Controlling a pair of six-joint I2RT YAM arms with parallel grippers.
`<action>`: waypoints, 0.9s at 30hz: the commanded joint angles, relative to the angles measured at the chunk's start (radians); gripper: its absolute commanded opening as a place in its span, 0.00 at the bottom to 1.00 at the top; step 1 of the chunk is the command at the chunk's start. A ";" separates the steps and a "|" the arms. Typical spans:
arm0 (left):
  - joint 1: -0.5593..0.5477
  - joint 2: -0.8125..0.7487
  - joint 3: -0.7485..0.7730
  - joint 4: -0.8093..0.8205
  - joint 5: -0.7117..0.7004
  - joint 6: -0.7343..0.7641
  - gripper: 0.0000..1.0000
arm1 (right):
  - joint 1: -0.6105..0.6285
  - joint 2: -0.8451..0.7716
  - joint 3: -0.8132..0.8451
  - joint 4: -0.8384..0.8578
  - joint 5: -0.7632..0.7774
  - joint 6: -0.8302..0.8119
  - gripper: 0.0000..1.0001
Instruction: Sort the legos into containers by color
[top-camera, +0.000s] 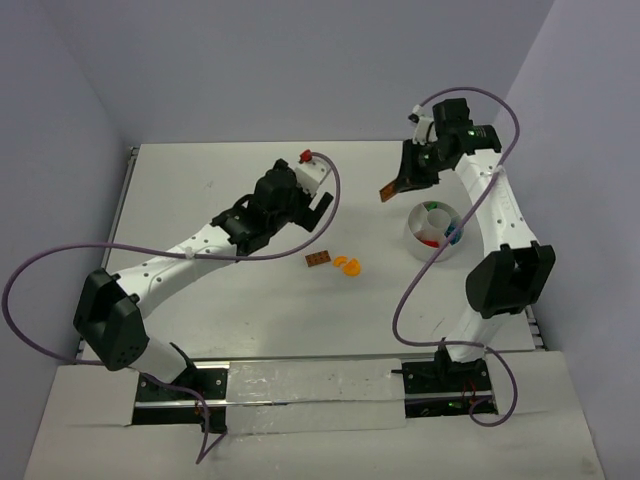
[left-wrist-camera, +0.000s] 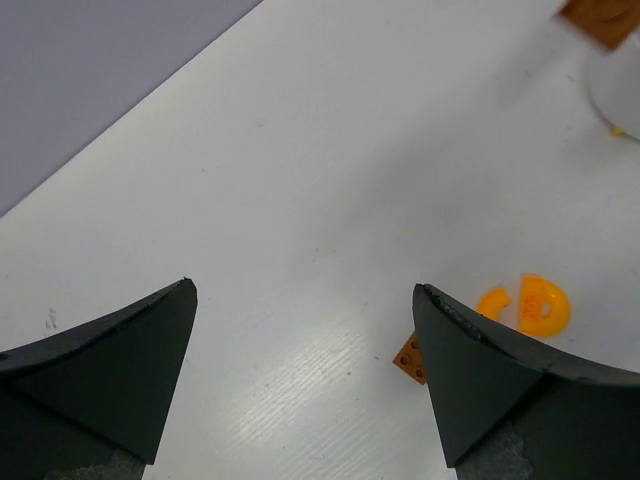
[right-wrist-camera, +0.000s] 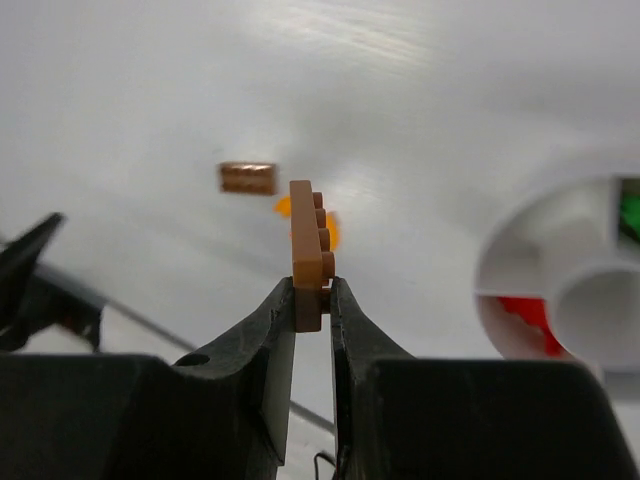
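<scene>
My right gripper (top-camera: 395, 186) is shut on a brown flat plate (right-wrist-camera: 308, 250), held edge-up in the air left of the white divided bowl (top-camera: 433, 231). The plate also shows in the top view (top-camera: 387, 192). The bowl (right-wrist-camera: 520, 240) holds red, green and teal bricks. A second brown plate (top-camera: 319, 261) lies mid-table with two orange curved pieces (top-camera: 347, 265) beside it. My left gripper (top-camera: 318, 208) is open and empty, hovering behind that plate (left-wrist-camera: 410, 358); the orange pieces (left-wrist-camera: 530, 305) lie to the right of its right finger.
The table's back edge meets the wall behind the arms. The purple cables loop beside each arm.
</scene>
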 joint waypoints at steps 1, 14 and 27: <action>0.076 -0.027 0.003 -0.010 -0.029 -0.107 0.99 | 0.009 -0.141 -0.052 -0.044 0.339 0.077 0.00; 0.229 0.089 0.067 -0.119 0.017 -0.199 0.99 | -0.008 -0.133 -0.186 -0.033 0.525 0.167 0.00; 0.231 0.084 0.040 -0.126 -0.008 -0.198 0.99 | -0.012 -0.001 -0.130 -0.004 0.595 0.187 0.00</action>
